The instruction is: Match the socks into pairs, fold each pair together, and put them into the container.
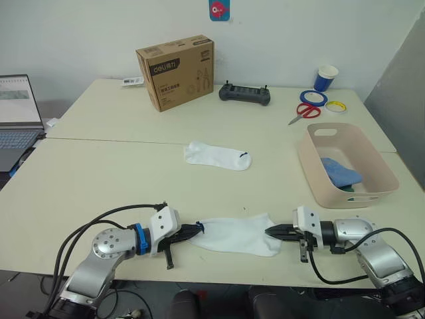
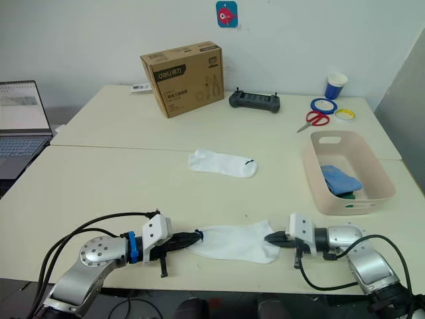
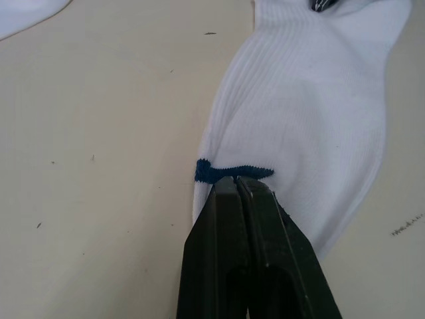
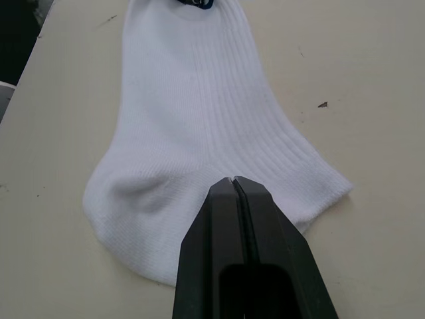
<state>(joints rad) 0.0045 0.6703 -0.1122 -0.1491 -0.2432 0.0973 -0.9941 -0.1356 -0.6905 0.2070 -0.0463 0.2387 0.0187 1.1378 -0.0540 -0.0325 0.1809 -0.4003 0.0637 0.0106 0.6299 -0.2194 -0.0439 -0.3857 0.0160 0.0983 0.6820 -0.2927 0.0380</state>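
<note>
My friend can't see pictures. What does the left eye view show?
Two robot grippers, left and right, pinch opposite ends of a white sock on a table, jaws shut. Another white sock lies farther back, and a pink basin holds a blue sock.

Clutter along the far side of the table

Well beyond both jaws: cardboard box (image 1: 176, 72), black controller (image 1: 245, 94), red scissors (image 1: 304, 111), tape rolls (image 1: 312, 98) (blue and yellow), blue cup (image 1: 325, 78); a laptop (image 1: 18, 119) far off the left jaws.
</note>
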